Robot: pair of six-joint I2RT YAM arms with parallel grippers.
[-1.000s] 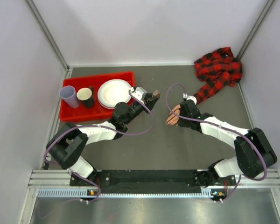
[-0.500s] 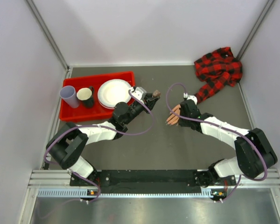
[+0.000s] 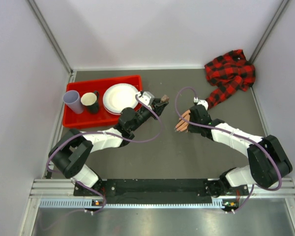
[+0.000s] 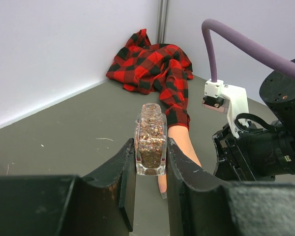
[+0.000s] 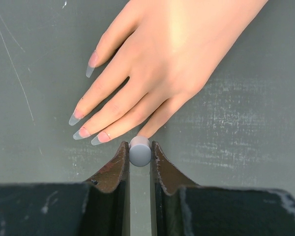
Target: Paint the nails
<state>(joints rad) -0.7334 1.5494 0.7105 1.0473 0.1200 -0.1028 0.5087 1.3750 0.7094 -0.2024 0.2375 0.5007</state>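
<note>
The left end effector (image 4: pixel 151 153) is clamped on a small clear glass bottle (image 4: pixel 151 129) filled with coppery glitter, held upright. The right end effector (image 5: pixel 139 147) pinches a grey round-ended rod (image 5: pixel 140 151) whose end sits right at one fingertip of the peach-coloured mannequin hand (image 5: pixel 182 49), which lies flat on the dark grey table (image 5: pixel 236 123). Four long clear nails (image 5: pixel 74 118) point toward 8 o'clock in the right wrist view; the fifth is hidden behind the rod. From above, the hand lies below and to the right of the bottle, its red-and-black plaid sleeve (image 3: pixel 230 73) trailing toward 1 o'clock
</note>
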